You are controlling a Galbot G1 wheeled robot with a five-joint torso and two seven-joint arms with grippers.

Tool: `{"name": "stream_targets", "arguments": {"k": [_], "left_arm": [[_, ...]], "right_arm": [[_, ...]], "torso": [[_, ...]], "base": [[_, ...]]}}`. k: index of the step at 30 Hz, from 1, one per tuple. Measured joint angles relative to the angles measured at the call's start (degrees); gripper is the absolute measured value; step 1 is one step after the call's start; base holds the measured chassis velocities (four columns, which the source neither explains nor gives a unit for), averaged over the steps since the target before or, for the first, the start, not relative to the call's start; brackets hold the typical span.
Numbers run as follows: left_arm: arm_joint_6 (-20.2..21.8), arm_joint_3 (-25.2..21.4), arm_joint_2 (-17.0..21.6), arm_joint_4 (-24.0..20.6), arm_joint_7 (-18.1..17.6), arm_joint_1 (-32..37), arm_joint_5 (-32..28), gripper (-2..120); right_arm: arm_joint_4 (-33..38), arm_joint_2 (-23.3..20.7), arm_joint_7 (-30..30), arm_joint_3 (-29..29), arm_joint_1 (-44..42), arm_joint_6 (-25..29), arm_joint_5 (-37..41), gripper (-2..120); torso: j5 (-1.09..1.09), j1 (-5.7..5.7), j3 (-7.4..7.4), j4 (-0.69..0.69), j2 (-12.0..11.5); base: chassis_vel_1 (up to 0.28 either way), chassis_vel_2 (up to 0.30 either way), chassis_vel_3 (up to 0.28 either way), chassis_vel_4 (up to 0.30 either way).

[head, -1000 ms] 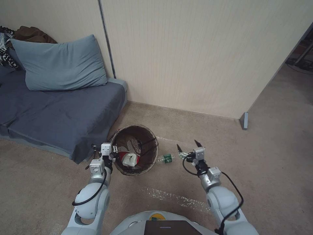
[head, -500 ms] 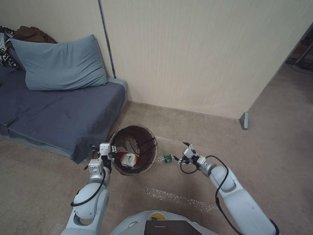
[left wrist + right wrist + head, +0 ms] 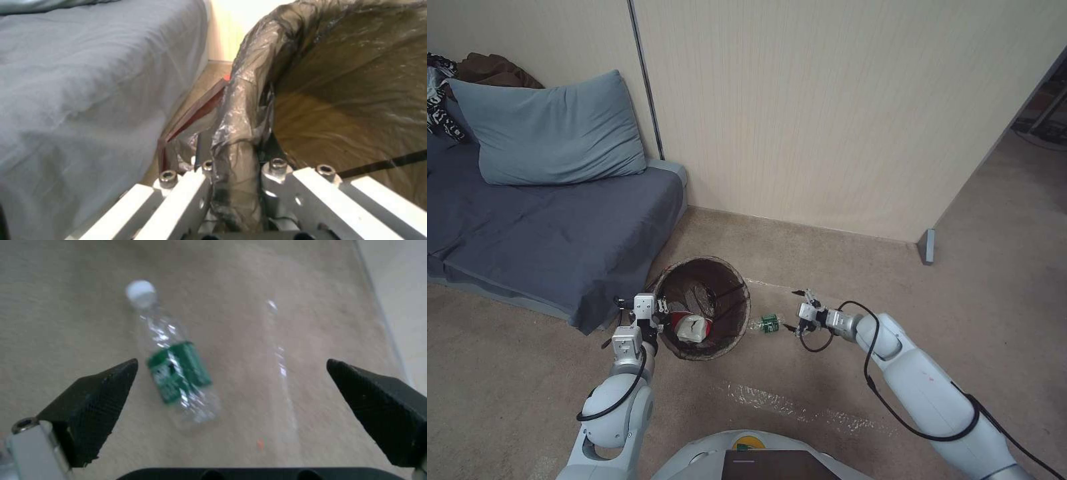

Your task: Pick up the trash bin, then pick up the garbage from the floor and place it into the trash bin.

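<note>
On the carpet beside the trash bin (image 3: 704,307) lies the clear bottle (image 3: 766,325), its glassy body hard to trace. The right gripper (image 3: 794,311) hovers near it, fingers spread wide. The left gripper (image 3: 662,313) pinches the bin's bag-covered rim, fingertips hidden in plastic.

- Left arm bent at the elbow, forearm reaching forward and low; left gripper (image 3: 662,311) clamped tight, fingers (image 3: 200,196) pressed on a fold of dark bag film, seen in left wrist view.
- Right arm stretched forward and inward across the front, wrist turned toward the left side.
- Right gripper (image 3: 796,311) low near the floor, black fingertips (image 3: 95,400) spread wide apart, nothing between them.
</note>
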Motion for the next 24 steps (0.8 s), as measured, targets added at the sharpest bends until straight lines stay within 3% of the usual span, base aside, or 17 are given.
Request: {"name": "stream_targets", "arguments": {"k": [24], "left_arm": [[-0.2, 0.2, -0.9, 0.1, 0.0, 0.2, 0.9, 3]], "right_arm": [[-5.9, 4.2, -1.7, -6.7, 3.3, 2.1, -0.5, 100]], "torso": [[0.0, 0.0, 0.0, 0.0, 0.0]], "base": [[0.0, 0.0, 0.0, 0.0]]}}
